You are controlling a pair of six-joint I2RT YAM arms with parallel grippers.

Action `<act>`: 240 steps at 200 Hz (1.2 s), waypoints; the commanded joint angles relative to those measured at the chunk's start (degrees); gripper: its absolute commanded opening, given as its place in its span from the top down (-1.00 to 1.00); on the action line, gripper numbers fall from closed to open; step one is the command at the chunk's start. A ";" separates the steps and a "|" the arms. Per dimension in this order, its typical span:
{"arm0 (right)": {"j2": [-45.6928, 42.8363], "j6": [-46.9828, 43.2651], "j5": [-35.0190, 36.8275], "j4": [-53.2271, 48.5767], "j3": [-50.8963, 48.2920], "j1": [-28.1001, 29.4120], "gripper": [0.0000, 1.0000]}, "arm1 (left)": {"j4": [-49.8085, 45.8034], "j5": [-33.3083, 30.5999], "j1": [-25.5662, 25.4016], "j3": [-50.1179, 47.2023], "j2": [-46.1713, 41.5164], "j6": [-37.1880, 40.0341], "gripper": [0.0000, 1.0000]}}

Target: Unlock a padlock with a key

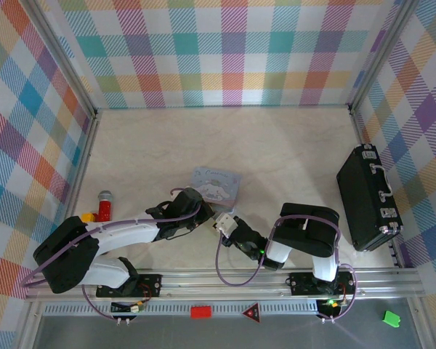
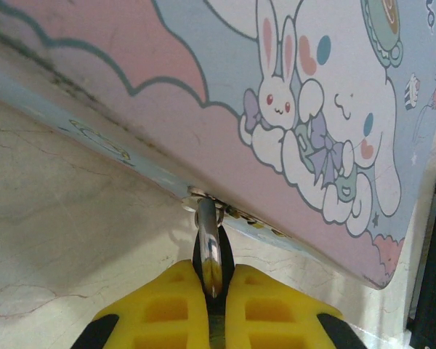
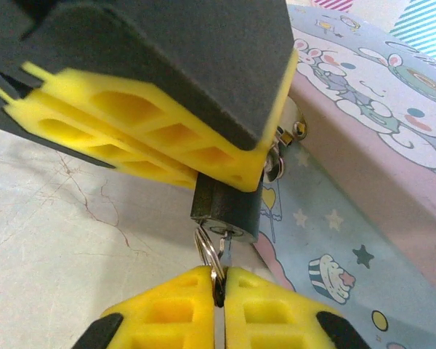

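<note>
The black padlock (image 3: 225, 211) hangs by its silvery shackle (image 2: 209, 243) from the hasp of the pastel cartoon tin (image 1: 216, 183). My left gripper (image 2: 214, 275) is shut on the padlock's body, its yellow fingers (image 3: 152, 123) clamping it from above in the right wrist view. Below it, my right gripper (image 3: 218, 282) is shut on the thin grey key (image 3: 226, 251), beside its wire ring (image 3: 207, 251). The key's tip sits at the keyhole in the padlock's underside. From above, both grippers (image 1: 206, 213) (image 1: 224, 224) meet at the tin's near edge.
A black case (image 1: 367, 198) lies along the right wall. A red-and-yellow toy (image 1: 102, 207) stands near the left wall. A red block (image 1: 200, 312) and a green piece (image 1: 392, 318) lie in front of the rail. Plaid walls enclose the table.
</note>
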 commanded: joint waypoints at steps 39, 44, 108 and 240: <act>-1.54 -0.55 3.13 0.55 3.69 0.75 0.91 | 0.26 0.85 -2.03 2.50 1.20 -1.93 1.00; -1.56 -0.83 3.57 0.45 4.14 0.97 0.91 | 0.34 0.88 -2.19 2.67 1.58 -2.10 1.00; 0.21 -6.05 11.97 3.57 8.25 2.46 0.90 | 0.35 0.92 -4.59 4.03 5.04 -3.28 1.00; -11.25 28.05 -17.31 3.37 0.22 -9.80 0.99 | 1.48 0.81 -5.34 2.21 5.36 -3.67 1.00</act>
